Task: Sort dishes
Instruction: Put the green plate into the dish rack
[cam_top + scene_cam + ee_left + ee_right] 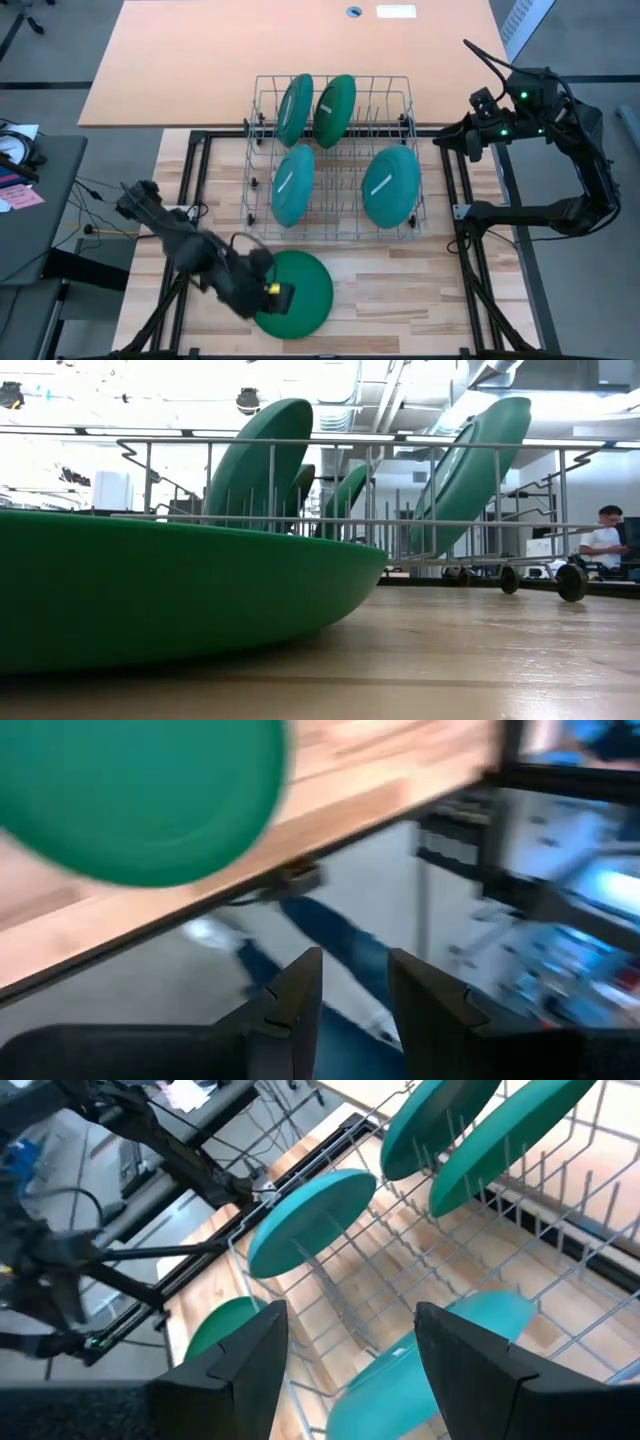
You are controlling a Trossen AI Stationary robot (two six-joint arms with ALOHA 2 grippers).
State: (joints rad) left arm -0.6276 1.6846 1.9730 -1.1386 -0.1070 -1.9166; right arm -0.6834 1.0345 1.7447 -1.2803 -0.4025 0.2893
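A dark green plate (305, 285) lies flat on the wooden table near its front edge; it fills the low view's left (150, 590) and shows in the left wrist view (140, 790). My left gripper (293, 297) hovers over the plate's near left part, open by a narrow gap and empty (355, 1005). Two green plates (335, 108) and two teal plates (390, 185) stand on edge between the wires of the rack (420, 215). My right gripper (350, 1350) waits open and empty beyond the rack's far right corner (480, 108).
The wire rack stands on small wheels (572, 582) in the table's middle. Black frame rails (455, 200) run along the table's sides. Bare wood lies to the right of the flat plate (400, 295). A person (605, 545) sits in the room behind.
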